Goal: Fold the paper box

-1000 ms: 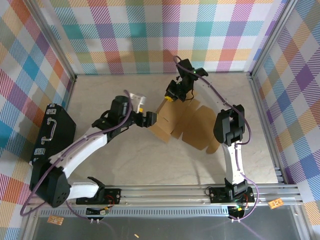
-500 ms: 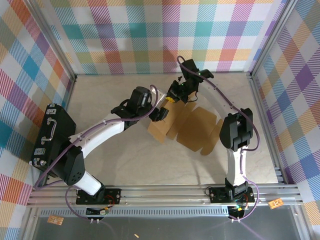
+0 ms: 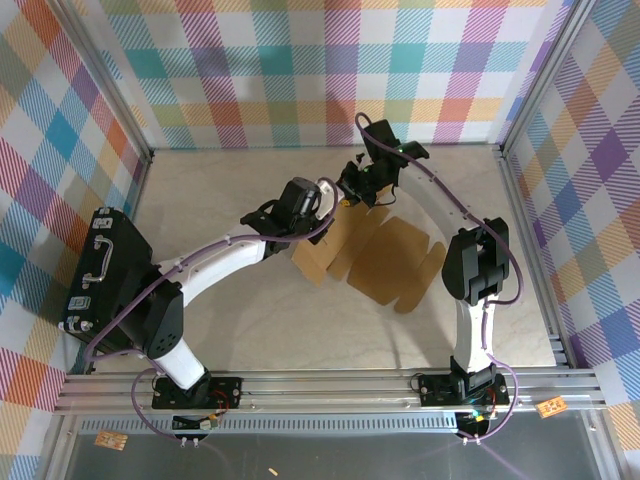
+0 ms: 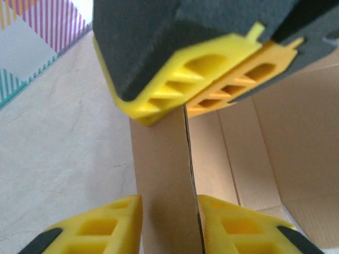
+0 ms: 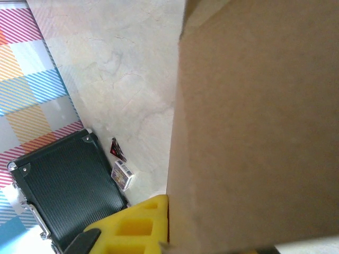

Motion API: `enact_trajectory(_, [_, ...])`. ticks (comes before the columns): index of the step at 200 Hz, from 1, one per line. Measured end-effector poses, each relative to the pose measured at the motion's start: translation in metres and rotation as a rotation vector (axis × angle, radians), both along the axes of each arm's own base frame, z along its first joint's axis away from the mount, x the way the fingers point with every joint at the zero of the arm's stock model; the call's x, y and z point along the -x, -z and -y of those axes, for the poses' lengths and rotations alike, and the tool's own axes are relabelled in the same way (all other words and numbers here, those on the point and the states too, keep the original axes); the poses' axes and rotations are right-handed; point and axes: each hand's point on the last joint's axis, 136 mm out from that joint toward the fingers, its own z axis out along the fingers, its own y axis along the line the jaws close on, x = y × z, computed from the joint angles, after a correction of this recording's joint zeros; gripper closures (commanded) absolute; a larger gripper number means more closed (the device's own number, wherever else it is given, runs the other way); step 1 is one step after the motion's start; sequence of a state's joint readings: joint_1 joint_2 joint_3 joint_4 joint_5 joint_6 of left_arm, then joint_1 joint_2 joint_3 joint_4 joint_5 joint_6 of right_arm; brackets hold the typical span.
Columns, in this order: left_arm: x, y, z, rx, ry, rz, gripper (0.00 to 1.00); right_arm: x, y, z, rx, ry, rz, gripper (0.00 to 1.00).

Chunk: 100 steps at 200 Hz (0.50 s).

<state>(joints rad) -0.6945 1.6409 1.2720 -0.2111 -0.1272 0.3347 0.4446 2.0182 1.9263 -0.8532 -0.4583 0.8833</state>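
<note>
**Pinching one raised cardboard wall with both claws**

From its base at the lower left of the overhead view, the left arm bends at the elbow and stretches up-right to the centre. The left gripper (image 3: pixel 328 217) is narrowed onto a standing wall of the paper box (image 3: pixel 398 262), one finger against each face.

The right arm climbs the right side and arcs over toward upper centre. There the right gripper (image 3: pixel 352 192) is clamped on the same wall's top edge.

The sheet lies on the table (image 3: pixel 220 180) at centre. Its long axis runs left to right, with the raised wall at its left end. A black hard case (image 3: pixel 105 270) sits at the far left.
</note>
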Motion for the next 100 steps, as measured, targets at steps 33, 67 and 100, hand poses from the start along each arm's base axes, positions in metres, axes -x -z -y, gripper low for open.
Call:
enact_trajectory(33, [0.000, -0.001, -0.002, -0.019, -0.008, 0.003, 1.00, 0.002, 0.001, 0.001, 0.000, 0.000, -0.003, 0.70])
enact_trajectory(67, [0.003, -0.005, -0.004, -0.036, -0.009, -0.015, 1.00, 0.003, -0.008, 0.001, -0.006, -0.011, 0.021, 0.46])
enact_trajectory(100, [0.016, -0.015, -0.007, -0.042, 0.033, -0.021, 1.00, 0.003, -0.030, 0.010, 0.009, -0.044, 0.145, 0.28])
